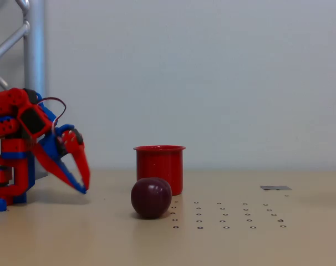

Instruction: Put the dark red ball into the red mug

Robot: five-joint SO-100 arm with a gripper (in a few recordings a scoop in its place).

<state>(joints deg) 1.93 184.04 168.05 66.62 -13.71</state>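
While my end effector (84,187) hangs low at the left of the fixed view, fingers nearly together and empty, I see the dark red ball (151,197) on the surface (74,238) to its right, red mug (159,167) just behind.

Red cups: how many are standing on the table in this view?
1. The red mug stands upright mid-table, just behind the dark red ball. Nothing seems hidden.
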